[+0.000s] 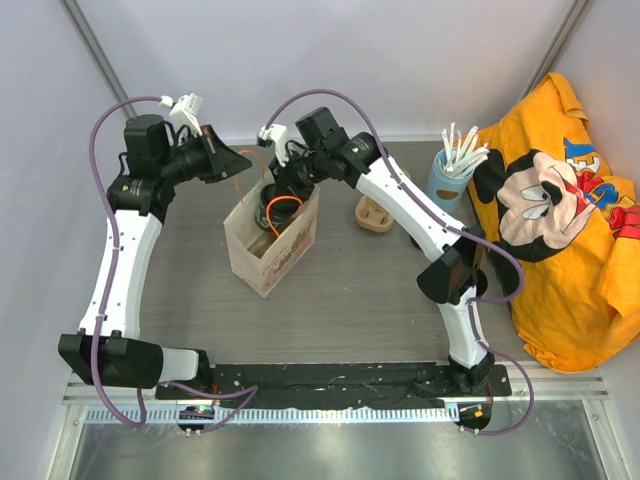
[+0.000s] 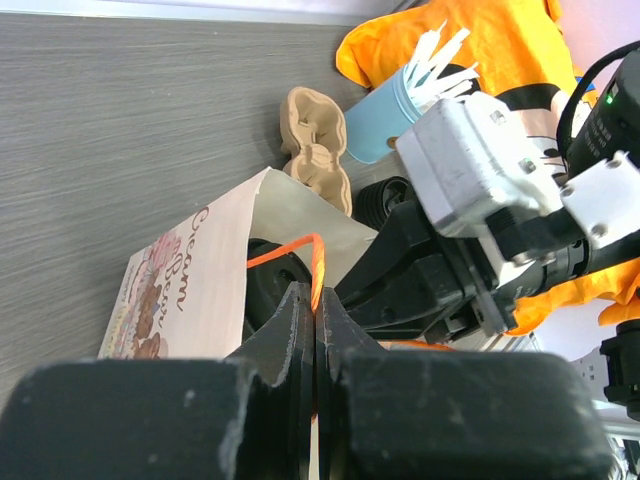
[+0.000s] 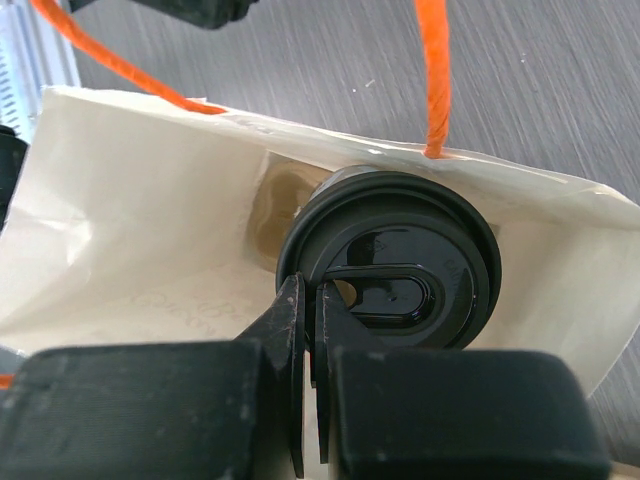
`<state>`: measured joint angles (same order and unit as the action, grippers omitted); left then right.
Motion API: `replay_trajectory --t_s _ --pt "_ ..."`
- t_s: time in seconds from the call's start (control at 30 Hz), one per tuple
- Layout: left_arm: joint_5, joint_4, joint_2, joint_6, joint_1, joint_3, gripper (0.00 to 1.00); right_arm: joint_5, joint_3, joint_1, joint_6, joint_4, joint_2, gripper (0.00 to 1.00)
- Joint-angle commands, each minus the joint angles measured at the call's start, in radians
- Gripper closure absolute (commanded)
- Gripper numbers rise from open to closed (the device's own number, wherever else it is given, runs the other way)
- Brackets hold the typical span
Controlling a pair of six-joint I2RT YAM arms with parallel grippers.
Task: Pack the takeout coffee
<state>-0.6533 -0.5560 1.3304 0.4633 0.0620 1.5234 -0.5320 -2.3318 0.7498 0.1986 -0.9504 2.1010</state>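
Note:
A cream paper bag [image 1: 270,245] stands open in the middle of the table. Inside it sits the takeout coffee [image 3: 400,260], a black cup with a glossy lid, seen from above. My right gripper [image 3: 312,300] reaches down into the bag [image 3: 150,220] and is shut on the near rim of the lid. My left gripper [image 2: 315,300] is shut on one orange handle [image 2: 318,270] of the bag [image 2: 190,290] and holds the loop up at the bag's mouth. The other orange handle [image 3: 433,80] droops inward from the near wall. In the top view the right gripper [image 1: 283,183] hides most of the cup.
A cardboard cup carrier [image 1: 377,215] lies just right of the bag. Behind it stands a blue cup [image 1: 450,175] full of white sticks. An orange Mickey Mouse cloth [image 1: 560,220] covers the table's right side. The two arms crowd close together above the bag.

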Motion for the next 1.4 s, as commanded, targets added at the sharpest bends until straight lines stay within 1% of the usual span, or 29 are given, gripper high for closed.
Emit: replay_trajectory --t_s 0.0,0.13,0.4,0.53,0.6,0.67,0.73,0.87,1.0,1.13,1.37 --pt "-0.025 0.022 -0.031 0.003 -0.007 0.014 0.98 0.079 -0.029 0.034 0.018 0.029 0.002 0.99" --pt "-0.019 0.021 -0.031 0.003 -0.007 0.008 0.98 0.098 -0.028 0.068 0.035 0.022 0.002 0.99" --pt "0.037 -0.004 -0.033 -0.020 -0.008 -0.003 0.98 0.104 0.014 0.074 0.073 0.035 0.014 0.99" --pt "0.043 -0.005 -0.028 -0.035 -0.013 -0.003 0.99 0.107 0.063 0.072 0.165 0.035 -0.007 0.99" --pt "0.030 -0.001 -0.025 -0.034 -0.016 -0.003 0.99 0.115 0.087 0.072 0.240 0.032 -0.016 0.99" --pt "0.018 0.005 -0.023 -0.029 -0.018 -0.006 0.99 0.121 0.098 0.071 0.313 0.029 -0.018 0.99" --pt "0.017 0.005 -0.020 -0.028 -0.018 -0.009 0.99 0.115 0.097 0.063 0.353 0.016 -0.013 0.99" --pt "0.012 0.011 -0.019 -0.026 -0.021 -0.017 0.99 0.080 0.051 0.043 0.423 -0.022 0.013 0.99" --pt "0.012 0.011 -0.014 -0.032 -0.027 -0.020 0.99 0.043 0.014 0.042 0.513 -0.095 0.030 0.99" --pt "0.000 0.019 -0.007 -0.028 -0.027 -0.022 0.99 0.018 -0.027 0.042 0.626 -0.163 0.050 0.99" --pt "-0.045 0.030 0.003 -0.025 -0.027 -0.028 0.98 -0.010 -0.107 0.051 0.702 -0.221 0.088 0.99"
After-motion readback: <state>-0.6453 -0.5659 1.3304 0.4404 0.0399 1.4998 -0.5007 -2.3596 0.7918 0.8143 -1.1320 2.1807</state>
